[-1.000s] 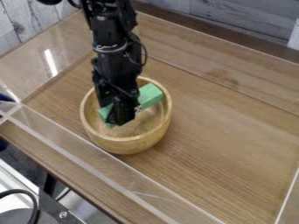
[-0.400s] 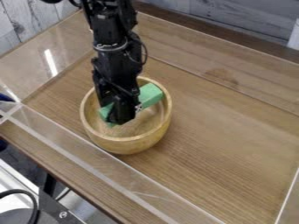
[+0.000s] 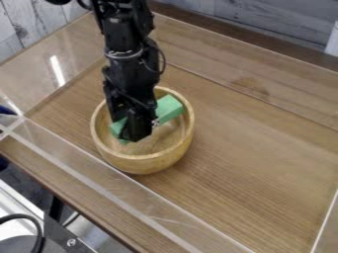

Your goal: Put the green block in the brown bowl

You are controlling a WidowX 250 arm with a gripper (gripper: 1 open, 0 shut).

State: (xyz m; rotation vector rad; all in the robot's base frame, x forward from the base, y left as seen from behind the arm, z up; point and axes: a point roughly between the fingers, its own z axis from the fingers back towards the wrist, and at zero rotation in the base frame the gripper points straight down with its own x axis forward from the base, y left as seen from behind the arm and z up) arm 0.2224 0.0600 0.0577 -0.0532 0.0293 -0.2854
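Comparing w/ the two earlier views, nothing is moving: the arm is staying in the same place and the green block (image 3: 160, 109) is sitting at the same spot and the same tilt. I am reading this as a short pause at the placing step, not as a new motion.

The gripper (image 3: 133, 126) is pointing straight down into the brown bowl (image 3: 142, 148), and the fingers are pinching the green block, closed as tight as the block allows. The fingertips themselves are showing above the bowl's near rim, but the exact contact pts are not clear to me. The block is lying slanted: one end is rising toward the far-right rim, the other end is going down near the fingers, approx. in the middle of the bowl. Whether the low end is already touching the pale inside bottom, I cannot tell.

The bowl is standing on the wooden worktop (image 3: 251, 148), inside the transparent walls around it. It is holding only the block and the fingers; no other obj. is showing inside.

So the task is looking nearly done: the block is already within the rim. What is remaining, in my judgement, is letting it go and lifting out w/o dragging the bowl.
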